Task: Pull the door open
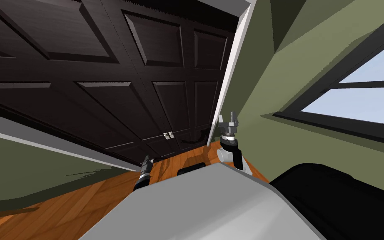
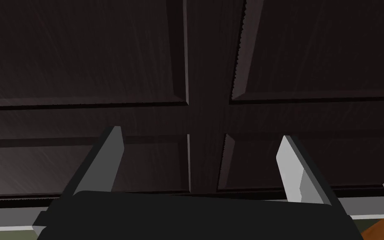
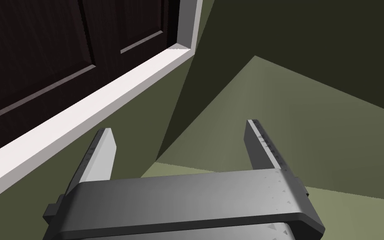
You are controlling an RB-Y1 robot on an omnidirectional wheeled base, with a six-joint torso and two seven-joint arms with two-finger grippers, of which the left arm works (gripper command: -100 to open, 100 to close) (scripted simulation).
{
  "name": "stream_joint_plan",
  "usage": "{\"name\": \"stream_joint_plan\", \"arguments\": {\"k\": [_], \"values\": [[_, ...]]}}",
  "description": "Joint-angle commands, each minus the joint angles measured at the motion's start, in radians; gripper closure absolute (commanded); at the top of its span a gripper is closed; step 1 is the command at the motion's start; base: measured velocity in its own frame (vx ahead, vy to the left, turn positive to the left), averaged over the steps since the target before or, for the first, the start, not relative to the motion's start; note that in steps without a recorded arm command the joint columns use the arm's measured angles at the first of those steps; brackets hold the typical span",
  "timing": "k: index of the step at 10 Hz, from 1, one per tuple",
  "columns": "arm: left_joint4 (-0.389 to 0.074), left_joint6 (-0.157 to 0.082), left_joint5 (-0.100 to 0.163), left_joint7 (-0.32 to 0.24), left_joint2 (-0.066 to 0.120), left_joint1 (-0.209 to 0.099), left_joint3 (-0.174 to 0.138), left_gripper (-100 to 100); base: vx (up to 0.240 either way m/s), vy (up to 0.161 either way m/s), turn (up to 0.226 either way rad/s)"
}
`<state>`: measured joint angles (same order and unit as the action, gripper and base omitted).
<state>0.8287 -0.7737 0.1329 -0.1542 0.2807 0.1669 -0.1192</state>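
Note:
A dark, panelled double door (image 1: 103,83) stands shut in a white frame (image 1: 230,75). A pair of small pale handles (image 1: 168,135) sits where the two leaves meet. My left gripper (image 1: 147,158) is low in front of the left leaf, short of the handles. It is open (image 2: 201,139), with only door panels (image 2: 83,54) ahead of it and nothing between the fingers. My right gripper (image 1: 228,119) is raised beside the frame's right post. It is open too (image 3: 178,127), facing the white frame (image 3: 83,108) and green wall.
Green walls (image 1: 270,83) close in on the right, with a dark-framed window (image 1: 362,91). A black bulky shape (image 1: 337,200) lies low on the right. Wooden floor (image 1: 83,204) runs up to the door's foot.

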Motion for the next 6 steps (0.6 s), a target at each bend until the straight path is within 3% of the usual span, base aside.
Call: {"name": "stream_joint_plan", "arguments": {"k": [1, 4, 6], "values": [[-0.031, -0.014, 0.005, -0.003, 0.008, -0.004, -0.009, -100, -0.037, 0.008, 0.000], [-0.066, -0.012, 0.031, 0.007, 0.033, 0.013, -0.065, -100, -0.027, 0.019, -0.021], [-0.088, -0.011, 0.046, 0.016, 0.037, 0.004, -0.096, -100, 0.051, 0.044, -0.132]]}}
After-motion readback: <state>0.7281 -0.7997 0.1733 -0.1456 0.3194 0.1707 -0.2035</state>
